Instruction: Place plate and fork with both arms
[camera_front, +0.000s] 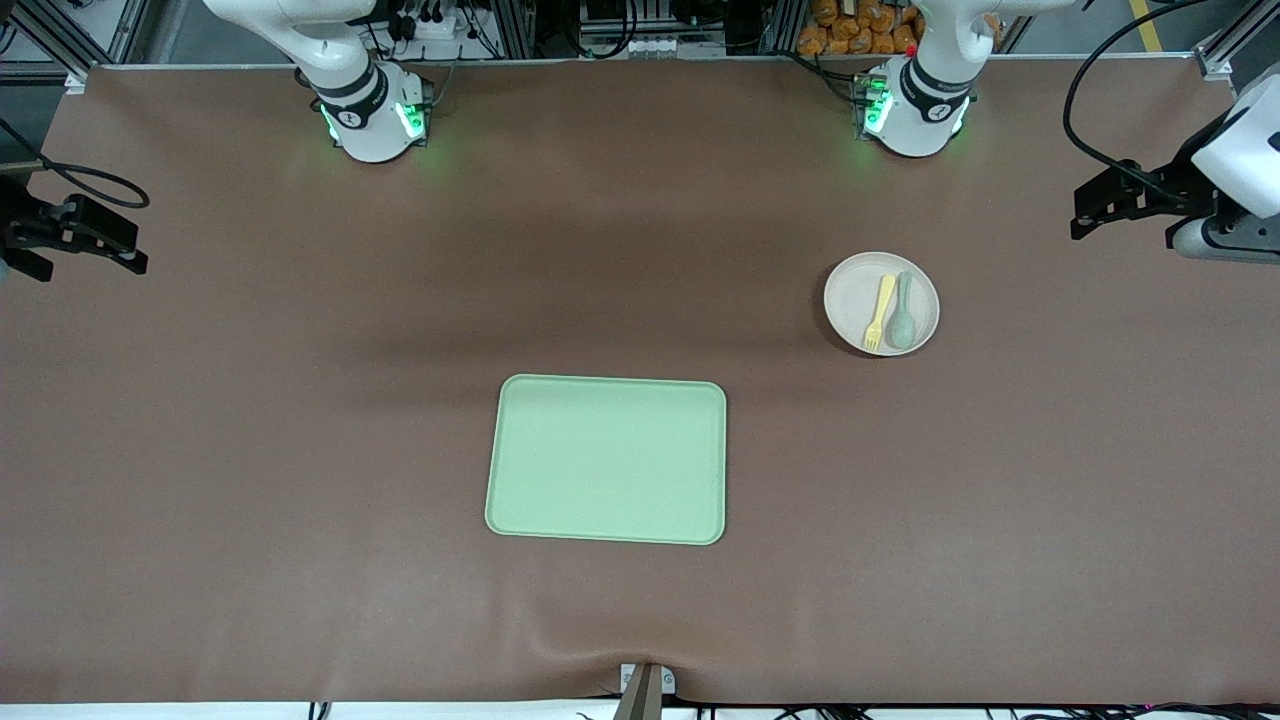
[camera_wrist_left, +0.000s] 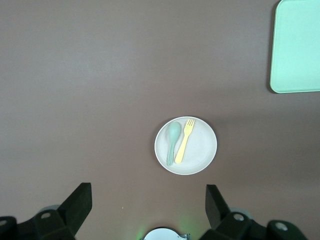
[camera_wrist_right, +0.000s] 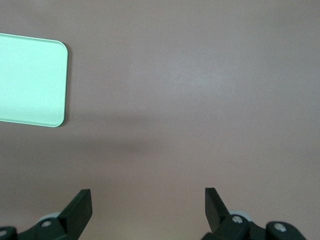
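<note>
— Pale beige-pink, matte and round: is that the plate (camera_front: 856, 290)? Where does it lie?

— Yes. It lies on the brown table (camera_front: 300, 420), toward the left arm's end, farther from the front camera than the light-green tray (camera_front: 607, 459) and well apart from it. The tray is near the middle of the table, and nothing lies on it.

— And the fork (camera_front: 880, 312)?

— The small yellow fork rests on the plate, beside a grey-green spoon (camera_front: 904, 312). Both lie side by side, the tines and the spoon's bowl pointing toward the front camera. In the left wrist view the same pair shows on the plate (camera_wrist_left: 200, 150): fork (camera_wrist_left: 184, 141), spoon (camera_wrist_left: 173, 141).

— What do the arms do?

— Both wait, high over the table's ends. The left gripper (camera_front: 1085, 212) hangs over the left arm's end; its fingers (camera_wrist_left: 77, 202) stand wide apart and hold nothing. The right gripper (camera_front: 110, 250) hangs over the right arm's end, and its fingers (camera_wrist_right: 80, 207) are also wide apart, with only bare table and a corner of the tray (camera_wrist_right: 30, 82) under the camera.
</note>
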